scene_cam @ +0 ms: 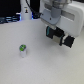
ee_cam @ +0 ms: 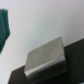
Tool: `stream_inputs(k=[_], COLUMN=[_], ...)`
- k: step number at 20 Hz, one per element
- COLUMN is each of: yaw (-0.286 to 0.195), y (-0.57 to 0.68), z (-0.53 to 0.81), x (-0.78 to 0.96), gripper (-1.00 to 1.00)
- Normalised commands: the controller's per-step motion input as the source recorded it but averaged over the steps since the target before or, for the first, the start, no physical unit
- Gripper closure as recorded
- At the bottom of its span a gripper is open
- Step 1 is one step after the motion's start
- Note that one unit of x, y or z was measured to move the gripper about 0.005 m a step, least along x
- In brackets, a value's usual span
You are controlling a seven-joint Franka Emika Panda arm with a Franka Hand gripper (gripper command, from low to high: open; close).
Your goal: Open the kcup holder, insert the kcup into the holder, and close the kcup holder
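Observation:
The kcup, a tiny white pod with a green top, stands upright on the white table at the exterior view's left. My gripper hangs in the air well to its right and farther back, open and empty. It has a teal-padded finger on one side and a dark finger on the other. The wrist view shows a teal finger pad and a black boxy body with a grey glossy face, apparently the kcup holder. Its drawer front is in sight. The kcup holder shows partly in the exterior view.
A white bottle-like post stands at the back left among dark clutter. The white table spreads around the kcup.

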Motion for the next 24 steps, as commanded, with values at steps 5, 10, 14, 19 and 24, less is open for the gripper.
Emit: stream_inputs(k=[5,10,14,19,24], yaw=[-0.291,-0.282,-0.279,-0.282,-0.282], y=[-0.40,-0.46,-0.46,-0.46,-0.46], z=[0.21,0.06,0.01,-0.02,-0.09], x=[-0.06,-0.11,-0.17,-0.19,-0.25], gripper=[-1.00,-1.00,-1.00,-1.00,-1.00])
